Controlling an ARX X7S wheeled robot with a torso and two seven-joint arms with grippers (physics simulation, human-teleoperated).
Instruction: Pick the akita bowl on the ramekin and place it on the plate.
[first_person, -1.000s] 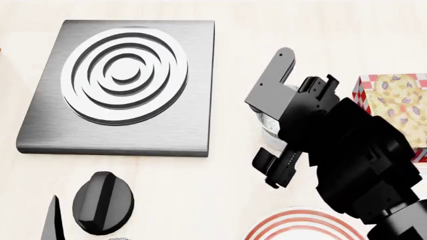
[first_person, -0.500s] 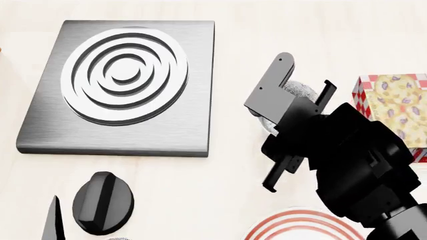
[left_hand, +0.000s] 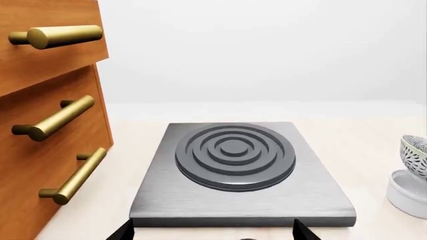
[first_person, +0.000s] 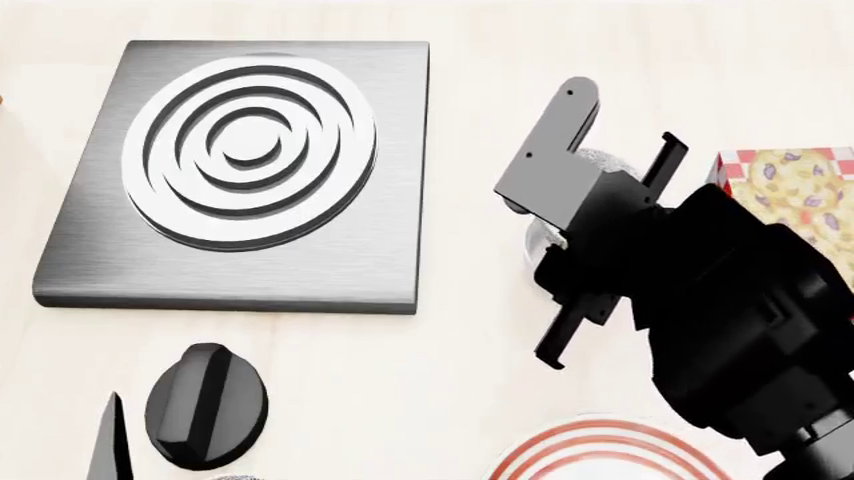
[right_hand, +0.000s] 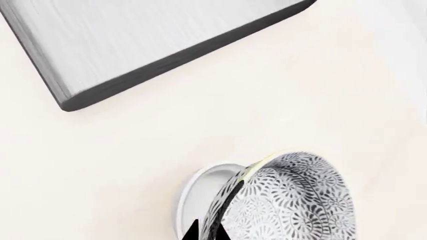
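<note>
The akita bowl (right_hand: 293, 200), speckled grey-black on white, is tipped on its side over the plain white ramekin (right_hand: 197, 190). My right gripper (right_hand: 207, 232) is shut on the bowl's rim, one fingertip inside and one outside. In the head view my right arm (first_person: 721, 300) covers most of the bowl (first_person: 607, 162) and the ramekin (first_person: 535, 238). The left wrist view shows bowl (left_hand: 415, 155) and ramekin (left_hand: 407, 192) at its edge. The red-ringed plate (first_person: 601, 448) lies near the table's front edge, below the arm. My left gripper (left_hand: 212, 236) is open and holds nothing.
A grey hob plate (first_person: 240, 170) with raised rings fills the left half of the table. A black knob (first_person: 207, 405) lies in front of it. A red-checked box (first_person: 790, 205) stands at the right. Wooden drawers (left_hand: 47, 125) with brass handles flank the hob.
My right gripper has risen and swung away from me with the bowl, which has tipped up off the ramekin. The left arm has stayed put.
</note>
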